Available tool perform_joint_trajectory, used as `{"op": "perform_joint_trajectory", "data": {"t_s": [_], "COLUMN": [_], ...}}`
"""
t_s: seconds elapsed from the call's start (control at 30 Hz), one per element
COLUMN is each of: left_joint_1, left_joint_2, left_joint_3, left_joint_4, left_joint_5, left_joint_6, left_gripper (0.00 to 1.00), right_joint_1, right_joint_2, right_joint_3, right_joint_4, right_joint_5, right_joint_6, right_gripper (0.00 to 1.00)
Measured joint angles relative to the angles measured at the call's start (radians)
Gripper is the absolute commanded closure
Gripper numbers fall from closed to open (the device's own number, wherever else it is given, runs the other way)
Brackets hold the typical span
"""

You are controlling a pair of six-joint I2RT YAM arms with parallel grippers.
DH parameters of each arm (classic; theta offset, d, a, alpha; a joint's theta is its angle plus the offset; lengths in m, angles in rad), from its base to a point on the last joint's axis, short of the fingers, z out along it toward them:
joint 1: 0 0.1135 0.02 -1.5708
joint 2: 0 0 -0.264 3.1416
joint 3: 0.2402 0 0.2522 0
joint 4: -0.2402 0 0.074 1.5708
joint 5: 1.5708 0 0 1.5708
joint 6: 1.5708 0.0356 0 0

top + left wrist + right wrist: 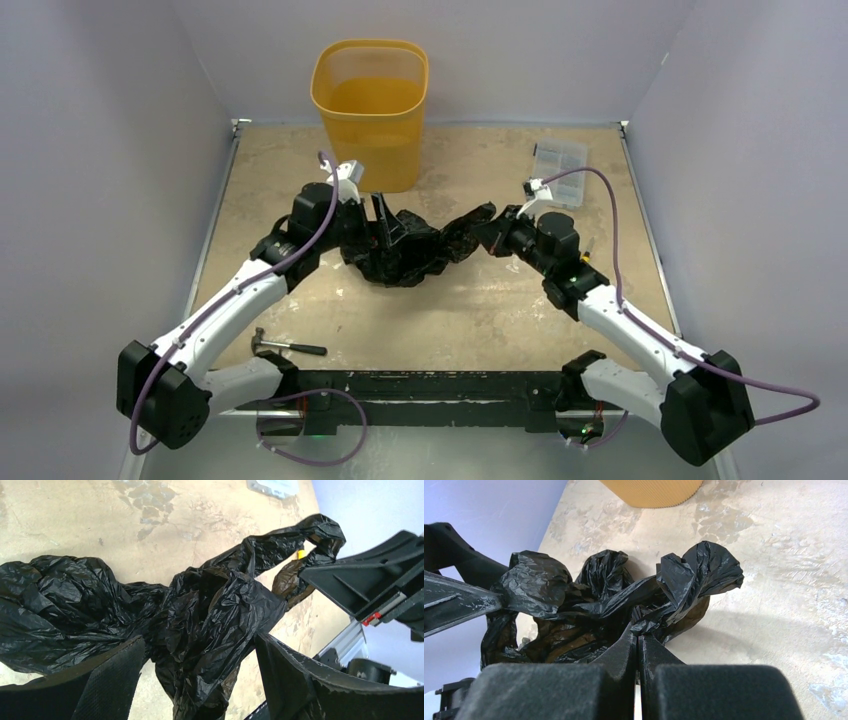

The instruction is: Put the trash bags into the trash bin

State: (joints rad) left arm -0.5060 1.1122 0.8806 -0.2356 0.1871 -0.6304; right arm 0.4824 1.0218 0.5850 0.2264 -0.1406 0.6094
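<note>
Looking at the top view: thin glossy black plastic bag [410, 255] hangs crumpled over the tan table [480, 320], roughly mid-table, between the two arms. Not in the bin.

Orange-yellow plastic wastebasket [375, 150] stands upright at the far edge, just beyond the bag and apart from it. Its lower wall [654, 492] shows at the top of the right wrist view.

Left gripper [197, 642]: jaws wide apart, straddling a wrinkled fold of the bag [60, 600]. Film sits in the gap; can't tell whether either finger touches it. Nothing clamped.

Right gripper [638, 635]: jaws pressed together, pinching a twisted strand of the bag [604, 570] at the tips. That strand rises from the fingers into a knotted lump. Top view puts this gripper [478, 222] at the bag's right end.

Other items: small hammer with a black handle [290, 346] on the table near the left arm's base; small clear plastic box [558, 160] at the far right corner, well apart from the bag.
</note>
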Motion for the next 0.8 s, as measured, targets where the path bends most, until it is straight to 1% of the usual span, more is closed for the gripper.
{"op": "perform_joint_trajectory", "data": {"t_s": [0.2, 0.33, 0.57, 0.67, 0.8], "left_joint_1": [0.002, 0.002, 0.016, 0.022, 0.023], "left_joint_2": [0.053, 0.061, 0.095, 0.095, 0.13], "left_joint_3": [0.045, 0.062, 0.21, 0.232, 0.251], "left_joint_4": [-0.072, -0.135, -0.253, -0.281, -0.367], "left_joint_5": [0.079, 0.124, 0.203, 0.251, 0.302], "left_joint_6": [0.1, 0.154, 0.254, 0.291, 0.357], "left_gripper": [0.18, 0.16, 0.12, 0.12, 0.12], "right_joint_1": [0.0, 0.0, 0.0, 0.0, 0.0], "right_joint_2": [0.014, 0.031, 0.06, 0.06, 0.06], "right_joint_3": [0.013, 0.031, 0.055, 0.058, 0.058], "right_joint_4": [-0.028, -0.044, -0.055, -0.055, -0.055], "right_joint_5": [-0.016, -0.019, -0.019, -0.018, -0.018], "right_joint_6": [0.0, 0.0, 0.008, 0.013, 0.021], "right_gripper": [0.96, 0.96, 0.95, 0.95, 0.95]}}
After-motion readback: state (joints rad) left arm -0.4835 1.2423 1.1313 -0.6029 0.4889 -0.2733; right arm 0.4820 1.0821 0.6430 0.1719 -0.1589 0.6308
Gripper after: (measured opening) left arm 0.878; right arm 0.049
